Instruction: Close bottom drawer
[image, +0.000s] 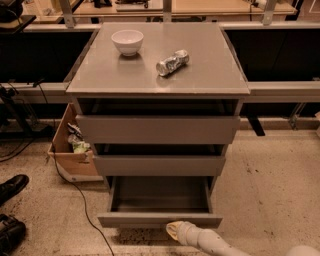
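Note:
The bottom drawer (160, 219) of the grey cabinet (159, 75) stands pulled out, its flat grey tray empty and its plain front facing me. The two drawers above it are slightly open too. My gripper (174, 230) is at the bottom of the view, just below and in front of the drawer front, right of its middle. Its cream tip points left toward the drawer front and sits right at its lower edge.
A white bowl (127, 41) and a crushed silver can (172, 62) sit on the cabinet top. A cardboard box (70, 150) with trash stands left of the cabinet, with a cable (80, 200) on the floor. Black shoes (11, 210) are at the left edge.

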